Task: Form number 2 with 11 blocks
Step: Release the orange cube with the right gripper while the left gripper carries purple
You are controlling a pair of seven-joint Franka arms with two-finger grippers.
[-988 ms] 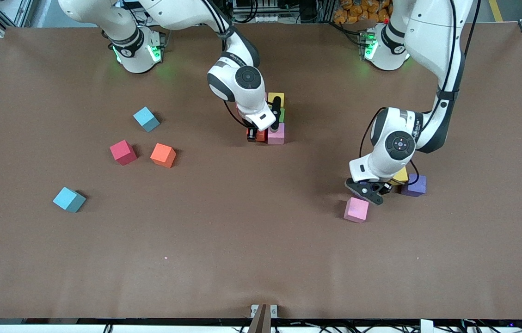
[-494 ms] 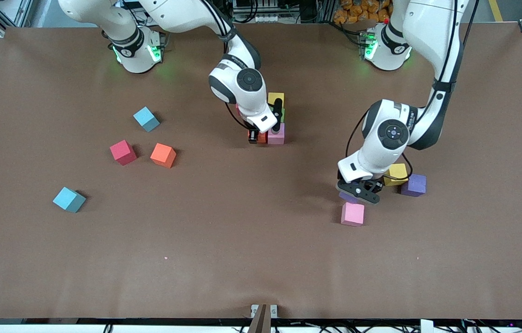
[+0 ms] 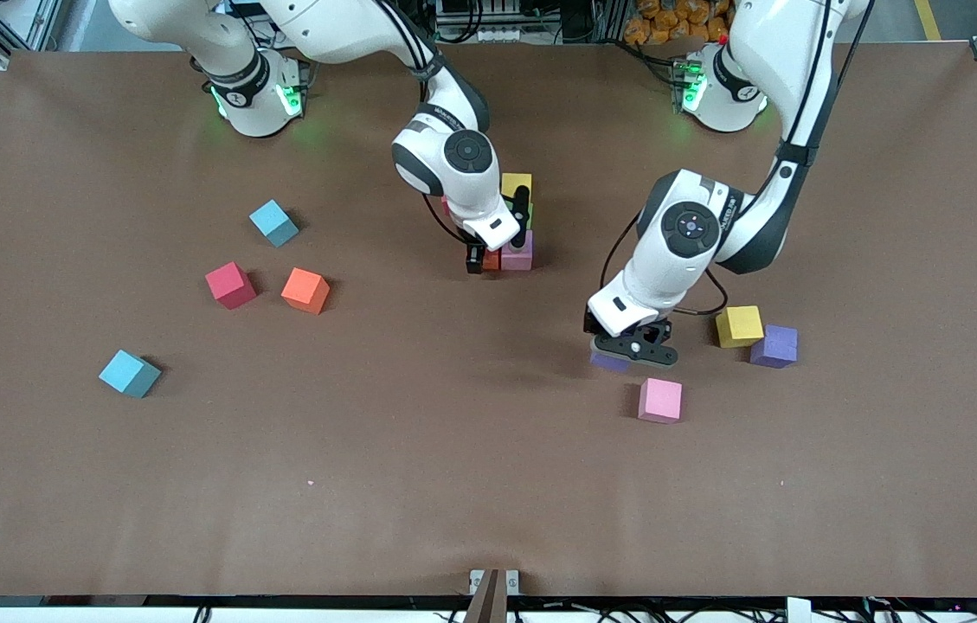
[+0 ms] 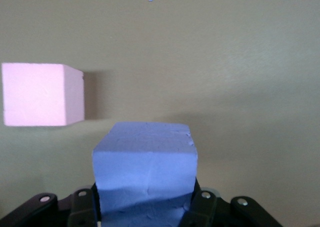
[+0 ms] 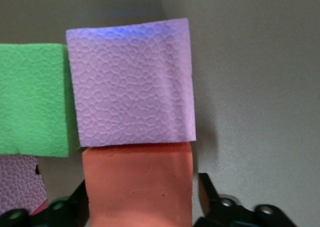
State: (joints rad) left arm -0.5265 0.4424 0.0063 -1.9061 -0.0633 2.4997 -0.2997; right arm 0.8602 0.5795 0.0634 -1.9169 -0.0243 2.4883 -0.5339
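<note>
Aloft, left pincer (image 3: 632, 348) grips purple block (image 4: 145, 169).

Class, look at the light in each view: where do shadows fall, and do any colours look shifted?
Front view: even overhead light, soft shadows under both arms on the table. Left wrist view: the table looks greenish, the pink cube looks washed out and casts a side shadow. Right wrist view: sharp close-up, foam texture shows on the pink cube.

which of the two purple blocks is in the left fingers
The purple block held by the left gripper, nearer the middle of the table. The other purple block sits free on the table, touching the yellow block.
</note>
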